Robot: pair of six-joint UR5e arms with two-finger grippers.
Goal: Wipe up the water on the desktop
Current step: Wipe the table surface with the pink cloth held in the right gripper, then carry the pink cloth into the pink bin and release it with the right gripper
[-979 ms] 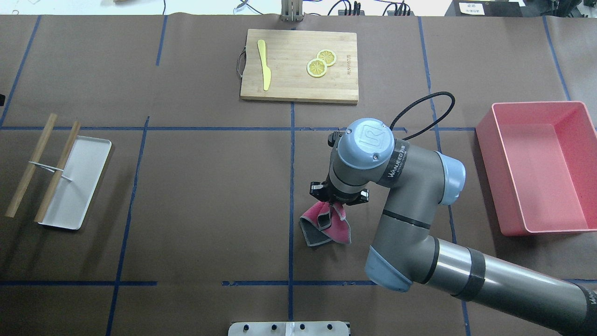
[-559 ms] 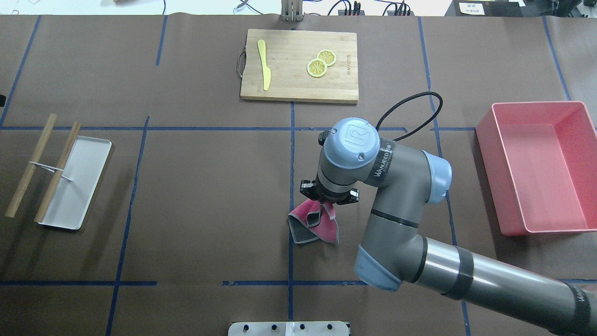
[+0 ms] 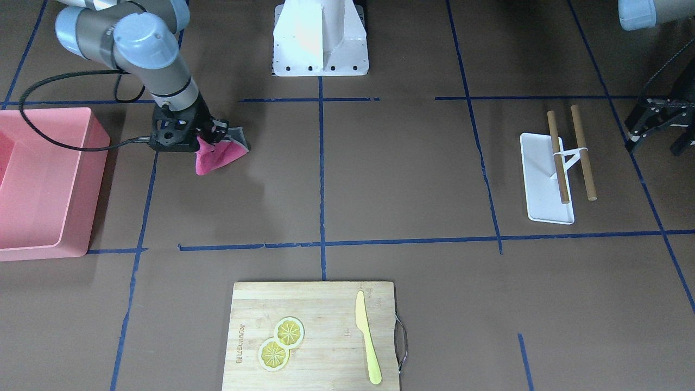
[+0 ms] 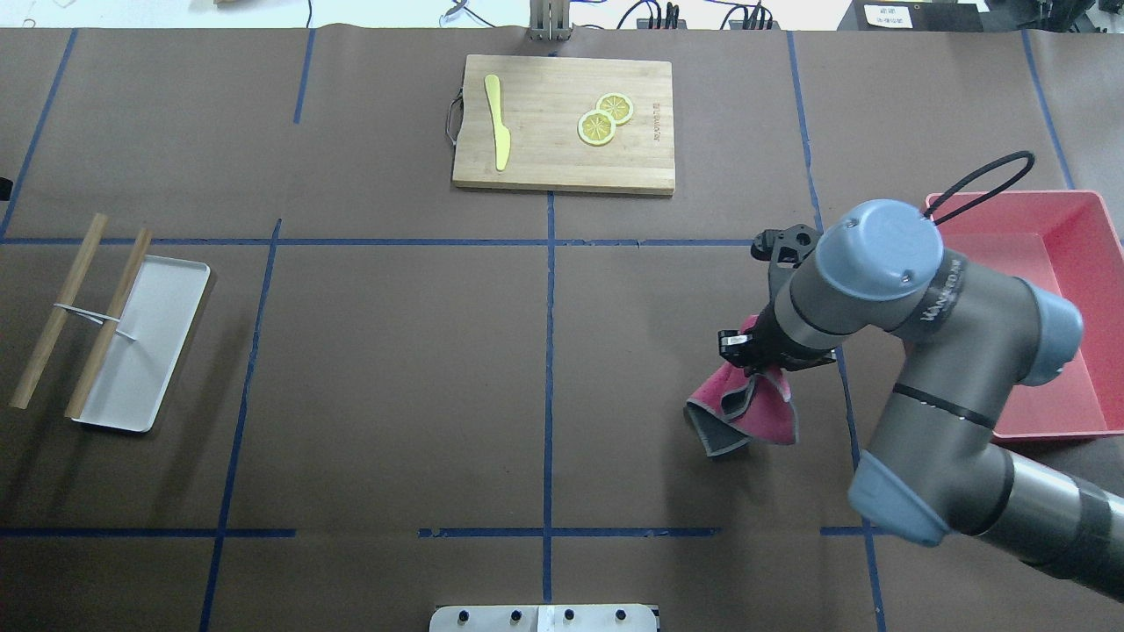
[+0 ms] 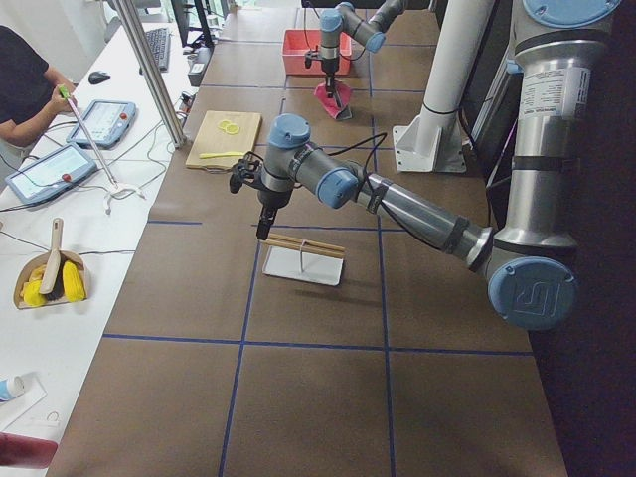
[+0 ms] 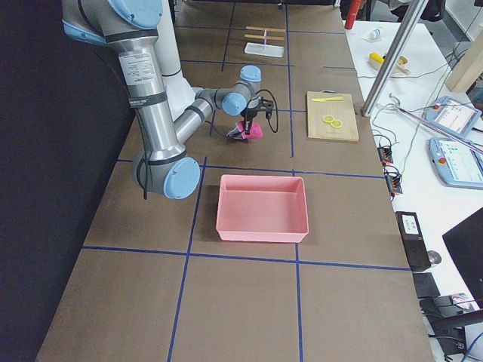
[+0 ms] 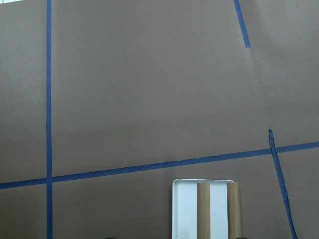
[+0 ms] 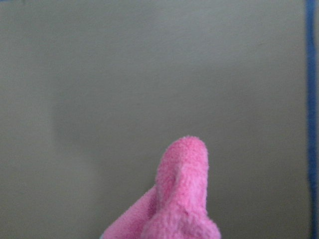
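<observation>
The desktop point(image 4: 395, 369) is dark brown with blue tape lines; I make out no water on it. My right gripper point(image 4: 755, 367) is shut on a pink and grey cloth point(image 4: 746, 412), which hangs crumpled below it, clear of the desktop, right of centre. The gripper also shows in the front-facing view point(image 3: 209, 136), with the cloth point(image 3: 217, 155). The cloth's pink tip point(image 8: 182, 199) fills the bottom of the right wrist view. My left gripper point(image 5: 262, 221) hovers above the white tray; it is open.
A pink bin point(image 4: 957, 351) stands right beside the right arm. A bamboo cutting board point(image 4: 553, 158) with a yellow knife point(image 4: 498, 123) and lemon slices point(image 4: 597, 127) lies at the far middle. A white tray point(image 4: 149, 351) with two wooden sticks point(image 4: 61, 307) lies far left.
The right gripper, holding the cloth, shifted slightly left and then moved well to the right, toward the pink bin.
</observation>
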